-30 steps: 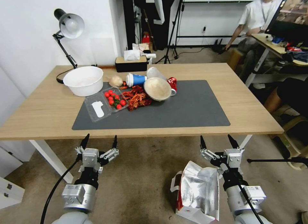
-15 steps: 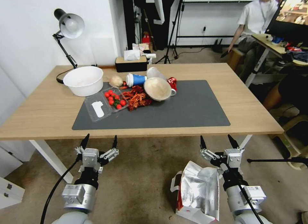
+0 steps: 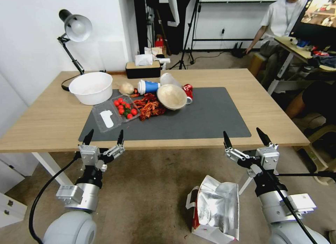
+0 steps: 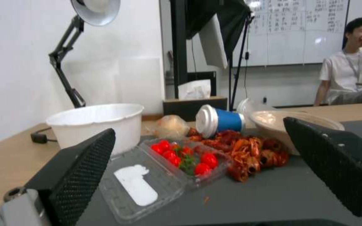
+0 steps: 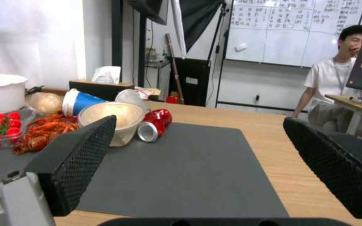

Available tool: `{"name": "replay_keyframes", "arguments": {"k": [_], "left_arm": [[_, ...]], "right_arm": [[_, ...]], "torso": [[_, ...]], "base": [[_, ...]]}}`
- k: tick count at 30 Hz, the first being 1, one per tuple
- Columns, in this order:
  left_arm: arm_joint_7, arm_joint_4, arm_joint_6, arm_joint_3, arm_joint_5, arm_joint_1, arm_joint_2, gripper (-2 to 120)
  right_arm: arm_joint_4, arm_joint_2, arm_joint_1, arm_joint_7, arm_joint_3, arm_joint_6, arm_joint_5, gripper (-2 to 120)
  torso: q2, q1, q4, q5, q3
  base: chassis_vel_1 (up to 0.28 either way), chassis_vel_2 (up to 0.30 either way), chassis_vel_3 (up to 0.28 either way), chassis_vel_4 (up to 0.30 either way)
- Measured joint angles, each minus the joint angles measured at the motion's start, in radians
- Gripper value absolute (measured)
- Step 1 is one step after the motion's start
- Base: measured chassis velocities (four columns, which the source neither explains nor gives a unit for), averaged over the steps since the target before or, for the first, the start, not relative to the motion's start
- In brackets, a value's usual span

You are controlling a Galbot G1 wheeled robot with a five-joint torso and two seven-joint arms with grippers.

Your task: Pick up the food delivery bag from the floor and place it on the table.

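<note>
A: Bag (image 3: 216,208) sits on the carpet (image 3: 150,188), lower centre of frame, foil mouth open, likely ready for a grab.
B: Claws?
A: Left claw (image 3: 104,138) and right claw (image 3: 246,137) both spread, empty, raised near the table (image 3: 273,114) edge. Food clutter occupies the mat's (image 3: 210,118) left.

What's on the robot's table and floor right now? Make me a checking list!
Surface: light-wood table with a dark grey mat.
Job's things: food delivery bag sits open on the carpet floor, not on the table.
Clutter: white bowl, tomato box, crayfish, blue cup, red can, tissue box, desk lamp.
Grippers: left gripper and right gripper, both open, empty, at the table's near edge.
Cables: black cable on the left arm.
Surroundings: tripod, seated person.
</note>
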Motion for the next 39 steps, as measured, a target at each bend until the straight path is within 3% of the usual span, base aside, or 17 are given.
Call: {"name": "replay_keyframes", "arguments": {"k": [9, 39], "left_arm": [[0.0, 0.004, -0.015, -0.006, 0.01, 0.008, -0.004, 100], [0.015, 0.017, -0.018, 0.001, 0.015, 0.023, -0.014, 100]], "right_arm": [[-0.008, 0.004, 0.001, -0.005, -0.002, -0.002, 0.011, 100], [-0.027, 0.036, -0.001, -0.013, -0.002, -0.011, 0.034, 100]], "torso": [[-0.008, -0.004, 0.0, 0.0001, -0.005], [-0.152, -0.067, -0.0001, 0.0, -0.085]], "base": [[0.0, 0.0, 0.0, 0.0], [0.0, 0.0, 0.0, 0.0]]}}
